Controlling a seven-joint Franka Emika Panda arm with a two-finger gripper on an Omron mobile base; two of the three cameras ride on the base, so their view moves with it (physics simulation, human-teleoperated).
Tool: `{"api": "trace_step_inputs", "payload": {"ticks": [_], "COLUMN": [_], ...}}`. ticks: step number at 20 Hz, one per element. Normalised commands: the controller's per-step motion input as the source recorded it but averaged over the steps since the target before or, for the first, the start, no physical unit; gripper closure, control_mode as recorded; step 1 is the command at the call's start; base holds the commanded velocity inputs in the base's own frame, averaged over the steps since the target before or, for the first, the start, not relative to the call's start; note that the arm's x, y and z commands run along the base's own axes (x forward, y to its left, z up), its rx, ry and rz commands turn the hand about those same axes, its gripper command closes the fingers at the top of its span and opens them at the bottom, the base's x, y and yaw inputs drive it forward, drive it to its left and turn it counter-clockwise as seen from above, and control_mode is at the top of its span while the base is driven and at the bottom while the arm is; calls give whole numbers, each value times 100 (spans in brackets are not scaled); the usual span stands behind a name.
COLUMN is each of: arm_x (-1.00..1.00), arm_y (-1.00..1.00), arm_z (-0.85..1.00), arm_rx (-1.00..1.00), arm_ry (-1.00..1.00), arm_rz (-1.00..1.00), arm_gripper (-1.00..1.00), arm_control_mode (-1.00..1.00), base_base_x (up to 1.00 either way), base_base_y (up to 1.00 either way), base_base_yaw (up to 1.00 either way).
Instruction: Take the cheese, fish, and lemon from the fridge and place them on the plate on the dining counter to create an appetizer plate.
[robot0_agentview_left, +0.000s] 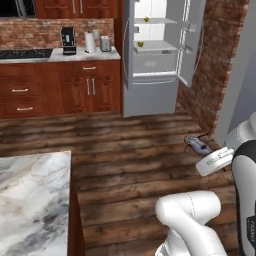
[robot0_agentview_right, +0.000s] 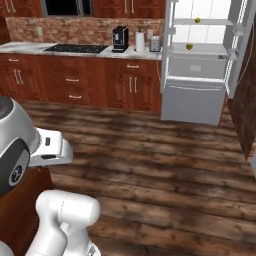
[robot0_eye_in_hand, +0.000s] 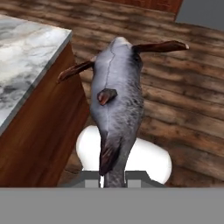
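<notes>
one item in hand: my gripper (robot0_eye_in_hand: 114, 181) is clamped on the fish (robot0_eye_in_hand: 116, 105), long axis pointing away from me, dining counter (robot0_eye_in_hand: 22, 65) close beside it, off its flank.

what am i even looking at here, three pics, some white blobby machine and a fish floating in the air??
The white shapes are a robot arm on a base that can drive, in a computer-rendered kitchen. Two pictures come from cameras on that base, looking forward over the arm from its left and its right. The third comes from a camera on the hand itself, so the grey fish looks huge: the gripper is shut on its tail end. From the left camera the same fish looks small, above the wooden floor. Ahead, the fridge stands open, with two small yellow items on its shelves. The marble slab is the dining counter.
</notes>
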Motion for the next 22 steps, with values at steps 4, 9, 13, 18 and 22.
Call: {"api": "trace_step_inputs", "payload": {"ticks": [4, 9, 13, 18, 22], "arm_x": [0, 0, 0, 0, 0], "arm_y": [0, 0, 0, 0, 0], "arm_z": [0, 0, 0, 0, 0], "arm_rx": [0, 0, 0, 0, 0], "arm_ry": [0, 0, 0, 0, 0], "arm_rz": [0, 0, 0, 0, 0], "arm_gripper": [100, 100, 100, 100, 100], "arm_control_mode": [100, 100, 100, 100, 100], "base_base_x": [-100, -100, -100, -100, -100], "base_base_y": [26, 36, 47, 54, 57], "base_base_yaw": [1, 0, 0, 0, 0]}}
